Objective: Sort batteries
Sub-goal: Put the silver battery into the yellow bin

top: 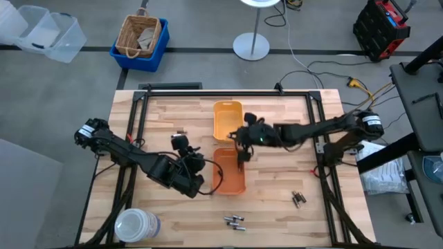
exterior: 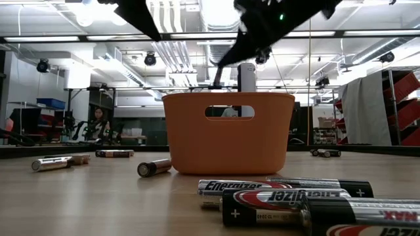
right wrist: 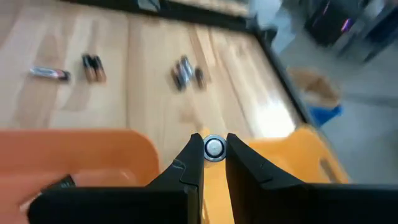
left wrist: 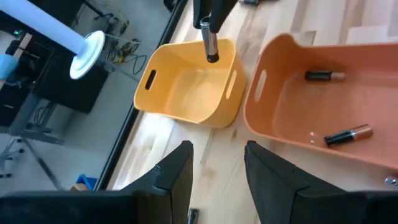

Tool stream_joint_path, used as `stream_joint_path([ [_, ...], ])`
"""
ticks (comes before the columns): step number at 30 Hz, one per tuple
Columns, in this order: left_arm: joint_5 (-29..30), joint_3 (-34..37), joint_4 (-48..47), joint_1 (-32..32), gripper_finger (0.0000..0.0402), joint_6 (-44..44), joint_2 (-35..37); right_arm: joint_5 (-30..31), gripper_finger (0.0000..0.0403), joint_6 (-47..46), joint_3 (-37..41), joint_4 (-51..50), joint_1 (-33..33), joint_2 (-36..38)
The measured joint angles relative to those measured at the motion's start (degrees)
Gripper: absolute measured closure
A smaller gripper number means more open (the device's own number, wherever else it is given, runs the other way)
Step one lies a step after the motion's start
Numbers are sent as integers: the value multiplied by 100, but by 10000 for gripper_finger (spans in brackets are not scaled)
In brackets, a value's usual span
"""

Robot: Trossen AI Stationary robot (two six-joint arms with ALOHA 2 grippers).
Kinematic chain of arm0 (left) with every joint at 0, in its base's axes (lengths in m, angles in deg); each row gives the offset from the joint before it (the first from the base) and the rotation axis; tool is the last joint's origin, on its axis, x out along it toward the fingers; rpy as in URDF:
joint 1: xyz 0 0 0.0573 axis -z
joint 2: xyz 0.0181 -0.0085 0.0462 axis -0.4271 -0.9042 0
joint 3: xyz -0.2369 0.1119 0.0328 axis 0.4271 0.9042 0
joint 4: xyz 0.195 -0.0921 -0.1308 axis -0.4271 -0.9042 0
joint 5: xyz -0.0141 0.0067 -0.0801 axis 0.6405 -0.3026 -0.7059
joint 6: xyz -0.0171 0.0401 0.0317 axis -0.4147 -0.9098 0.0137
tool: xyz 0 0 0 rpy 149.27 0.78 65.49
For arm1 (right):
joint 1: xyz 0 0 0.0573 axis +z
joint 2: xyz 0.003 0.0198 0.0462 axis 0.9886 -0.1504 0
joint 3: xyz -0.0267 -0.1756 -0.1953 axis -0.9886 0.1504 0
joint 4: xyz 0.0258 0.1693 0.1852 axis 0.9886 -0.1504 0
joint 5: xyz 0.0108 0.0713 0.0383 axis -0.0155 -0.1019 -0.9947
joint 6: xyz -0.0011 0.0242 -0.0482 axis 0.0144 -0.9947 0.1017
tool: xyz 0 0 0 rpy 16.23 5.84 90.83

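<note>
Two smooth rectangular plastic trays on the pale wooden tabletop (top: 277, 207), right pincer (right wrist: 214, 149) pinched one silver cylindrical battery (left wrist: 210, 45) upright over the yellow tray (left wrist: 186, 87), two batteries lay in the orange tray (left wrist: 348, 74), left pincer (left wrist: 217, 165) spread.

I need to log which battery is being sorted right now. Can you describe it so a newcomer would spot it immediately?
Find the two plastic trays mid-table, the yellow tray and the orange tray. Between them hangs the right gripper, shut on one battery. It is the only battery held upright in the air; the others lie flat on the table or in the orange tray.
</note>
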Motion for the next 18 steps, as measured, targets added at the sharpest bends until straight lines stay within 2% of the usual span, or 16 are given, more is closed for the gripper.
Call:
stream_joint_path([
  [7, 445, 0, -239, -7, 276, -64, 0, -1135, 369, 74, 2, -372, -936, -19],
  [10, 872, 0, -265, -65, 276, -372, 0, -1532, 369, 198, 4, -368, -1256, -72],
  [15, 1474, 117, -410, -385, 276, -872, 16, -1592, 368, 510, 7, -327, -1621, -294],
  [18, 1586, 290, -419, -801, 276, -1160, 76, -1597, 364, 656, 8, -205, -1773, -450],
])
